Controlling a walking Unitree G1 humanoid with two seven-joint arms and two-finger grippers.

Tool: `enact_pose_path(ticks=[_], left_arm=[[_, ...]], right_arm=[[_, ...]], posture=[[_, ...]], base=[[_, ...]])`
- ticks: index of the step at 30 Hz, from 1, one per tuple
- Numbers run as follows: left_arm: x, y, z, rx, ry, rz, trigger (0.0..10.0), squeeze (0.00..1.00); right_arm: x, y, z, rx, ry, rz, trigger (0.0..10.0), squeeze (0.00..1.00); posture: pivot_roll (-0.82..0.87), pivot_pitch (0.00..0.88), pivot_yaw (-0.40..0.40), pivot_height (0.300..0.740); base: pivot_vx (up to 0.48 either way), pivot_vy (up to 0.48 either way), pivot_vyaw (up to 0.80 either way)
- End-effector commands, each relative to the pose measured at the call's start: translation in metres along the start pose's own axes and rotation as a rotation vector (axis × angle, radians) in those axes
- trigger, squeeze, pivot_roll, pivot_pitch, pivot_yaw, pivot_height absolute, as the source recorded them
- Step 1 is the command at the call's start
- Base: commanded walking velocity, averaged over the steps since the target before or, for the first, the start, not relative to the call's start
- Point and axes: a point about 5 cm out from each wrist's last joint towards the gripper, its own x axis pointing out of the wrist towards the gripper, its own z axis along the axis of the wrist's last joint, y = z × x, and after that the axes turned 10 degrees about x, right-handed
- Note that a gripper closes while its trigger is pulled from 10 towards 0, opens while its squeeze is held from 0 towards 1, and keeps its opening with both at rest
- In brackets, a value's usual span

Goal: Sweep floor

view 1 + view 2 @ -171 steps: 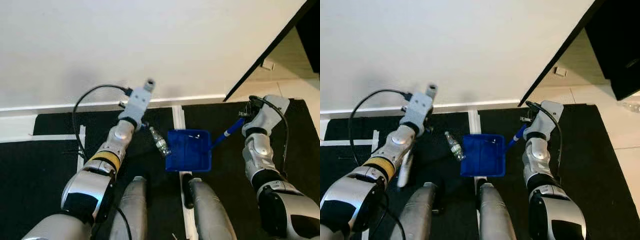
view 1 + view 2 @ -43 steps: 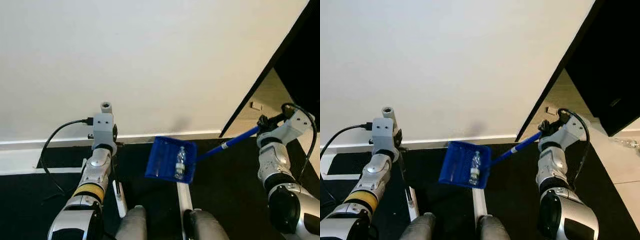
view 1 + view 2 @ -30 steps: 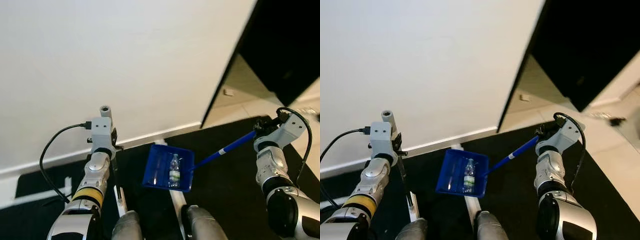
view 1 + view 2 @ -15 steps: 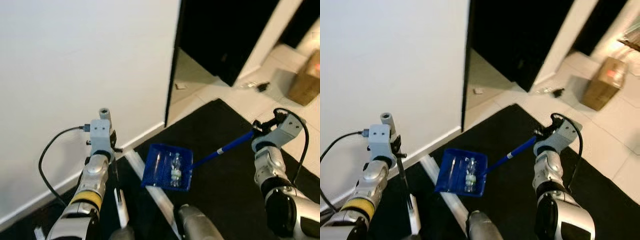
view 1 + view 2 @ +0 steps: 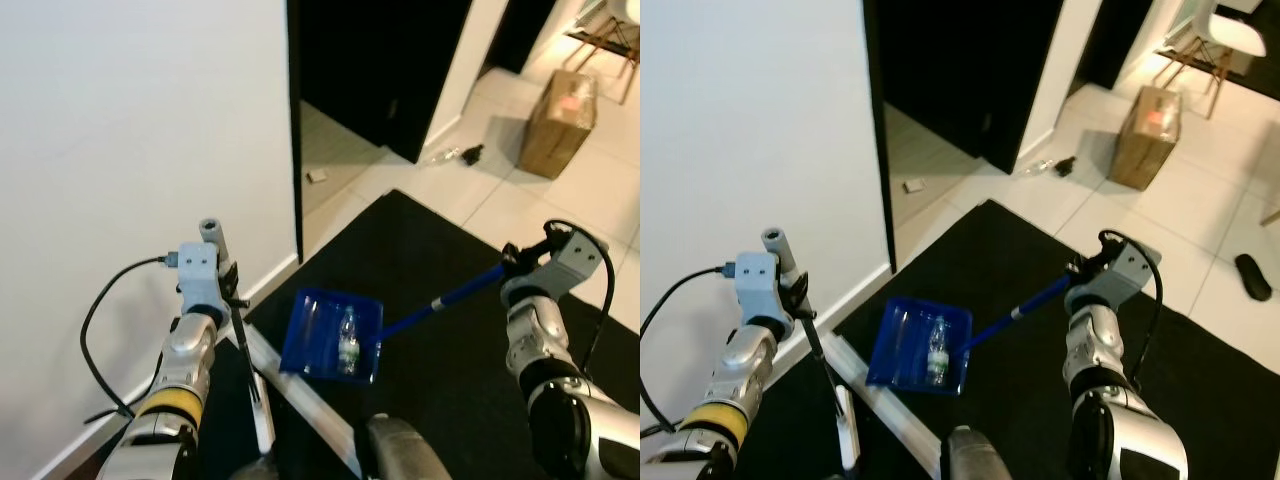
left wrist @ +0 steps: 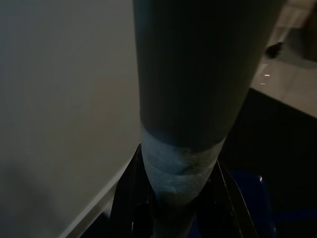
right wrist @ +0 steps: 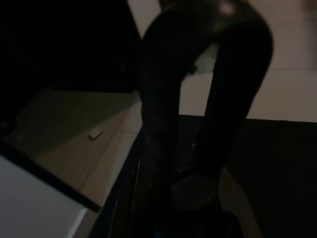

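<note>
**A:** While the robot stands on the black mat [image 5: 1060,250], what are the arms doing?

**B:** The right hand [image 5: 1087,268] is raised out to the right, fingers clamped on the end of the blue dustpan's [image 5: 920,345] handle. The handle slopes down and inward, so the pan hangs in front of the legs, above the mat. A clear plastic bottle [image 5: 936,352] lies inside it, toward the handle side.

**A:** And the left?

**B:** The left hand [image 5: 798,287] is up by the white wall [image 5: 750,120], forearm reaching forward, closed on a dark broom stick [image 5: 818,345] (the left wrist view shows the black fingers hugging a grey shaft with a pale band). The stick runs down and ends in a white part [image 5: 846,425] near the mat.

**A:** What about the floor and room?

**B:** A white strip [image 5: 885,400] crosses the mat under the pan. Past the mat are pale tiles [image 5: 1200,200], a dark doorway [image 5: 960,60] next to the wall, a cardboard box [image 5: 1146,122], some small litter [image 5: 1052,165] on the tiles, a dark shoe-like thing [image 5: 1252,276] at far right, and a white chair [image 5: 1220,30] up in the corner.
</note>
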Motion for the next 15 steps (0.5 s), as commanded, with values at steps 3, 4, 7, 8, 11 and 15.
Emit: enact_pose_path(ticks=[3,4,7,8,11,15], left_arm=[[0.0009,-0.0065,0.0046,-0.03,-0.032,-0.035,10.0,0.0],[0.0008,-0.0071,0.0043,-0.044,-0.032,-0.044,10.0,0.0],[0.0006,-0.0083,0.0022,-0.078,-0.016,-0.055,10.0,0.0],[0.0006,-0.0083,0.0022,-0.078,-0.016,-0.055,10.0,0.0],[0.0015,-0.0091,0.0025,-0.053,-0.011,-0.041,10.0,0.0],[0.0029,-0.0112,0.004,-0.038,-0.014,-0.034,10.0,0.0]], right_arm=[[0.0024,-0.002,0.0106,0.015,-0.05,-0.006,10.0,0.0],[0.0026,-0.0023,0.0111,0.016,-0.052,-0.008,10.0,0.0],[0.0025,-0.0031,0.0117,0.019,-0.053,-0.011,10.0,0.0],[0.0025,-0.0031,0.0117,0.019,-0.053,-0.011,10.0,0.0],[0.0018,-0.0042,0.0108,0.017,-0.052,-0.013,10.0,0.0],[0.0016,-0.0061,0.0116,0.018,-0.054,-0.021,10.0,0.0]], posture=[[0.1,0.0,-0.046,0.74],[0.1,0.0,-0.045,0.74],[0.1,0.0,-0.047,0.74],[0.1,0.0,-0.047,0.74],[0.11,0.0,-0.048,0.74],[0.1,0.0,-0.045,0.74]], base=[[0.0,0.0,-0.8],[0.0,0.0,-0.8],[0.0,0.0,-0.8],[0.0,0.0,-0.8],[0.0,0.0,-0.8],[0.0,0.0,-0.8]])
